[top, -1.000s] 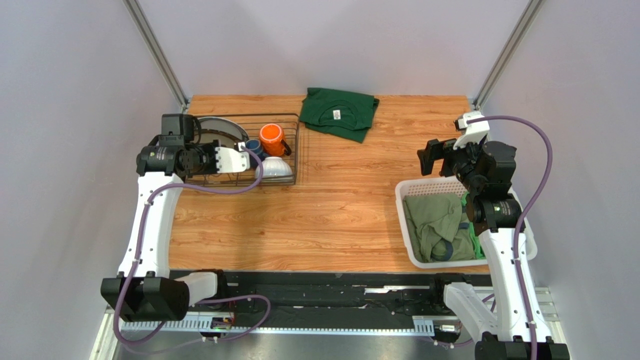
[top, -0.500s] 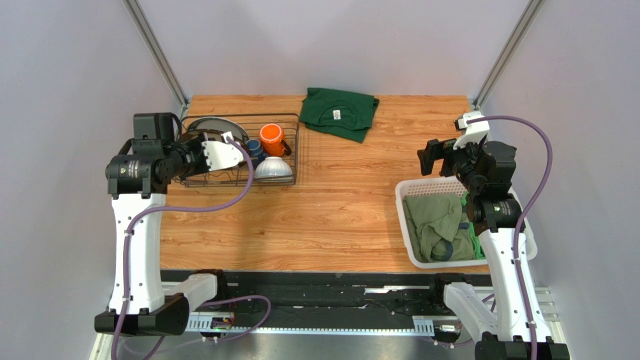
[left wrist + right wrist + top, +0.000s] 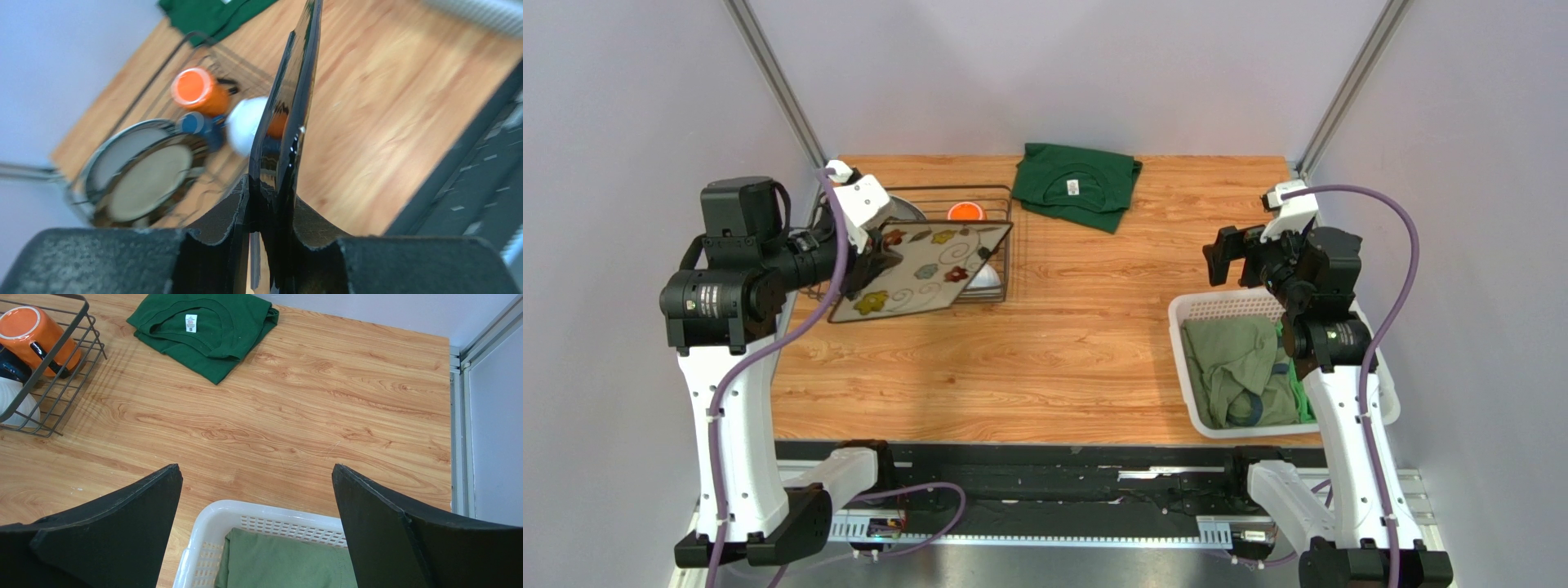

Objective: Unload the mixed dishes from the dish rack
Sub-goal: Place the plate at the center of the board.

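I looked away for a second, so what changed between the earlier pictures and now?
The left gripper, shut on the edge of the square flowered plate, rose out of the dish rack. The plate now hangs tilted over the rack's near edge. Unchanged: the orange mug, blue mug, white bowl and round plate in the rack, and the right gripper open by the white basket.

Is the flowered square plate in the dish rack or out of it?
Out: the left end effector grips the square plate by its edge, held above the dish rack.

I can read no writing; the white neck tag (image 3: 191,320) on the green T-shirt (image 3: 215,337) beyond my right pincer (image 3: 256,478) is too small.
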